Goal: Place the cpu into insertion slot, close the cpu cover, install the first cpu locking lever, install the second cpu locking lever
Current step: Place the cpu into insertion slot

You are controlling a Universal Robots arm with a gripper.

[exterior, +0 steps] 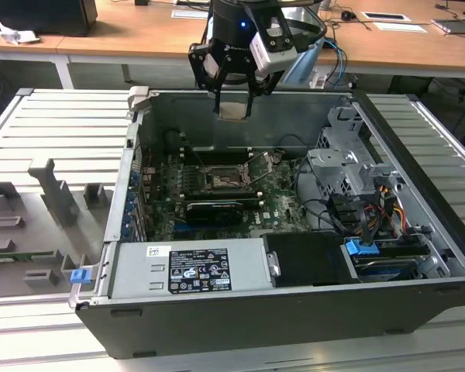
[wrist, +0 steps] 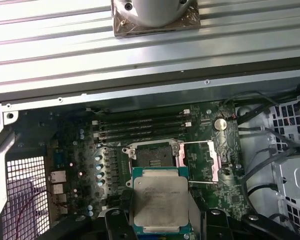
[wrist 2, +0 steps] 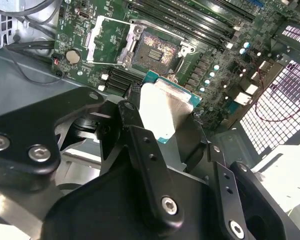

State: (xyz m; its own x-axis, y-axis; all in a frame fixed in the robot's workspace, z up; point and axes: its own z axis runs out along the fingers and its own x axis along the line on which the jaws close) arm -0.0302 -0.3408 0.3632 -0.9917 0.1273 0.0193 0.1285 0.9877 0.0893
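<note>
Gripper (exterior: 233,101): clamped on the cpu (wrist: 158,199) by its opposite edges.
Insertion slot (wrist: 151,155): bare, well below the gripper; cpu cover (wrist: 200,161) open beside it.
Handling: probably light, stiff and fragile; best held by the edges.

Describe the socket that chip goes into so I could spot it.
Look inside the open computer case, at the green circuit board on its floor. Near its middle sits the insertion slot, a black recess with a silver rim. Unlike the long memory slots beside it, it is square.

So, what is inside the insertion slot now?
Only bare contacts; the cpu cover stands open. The cpu, gripped in the hand, hides the board beside the insertion slot.
</note>
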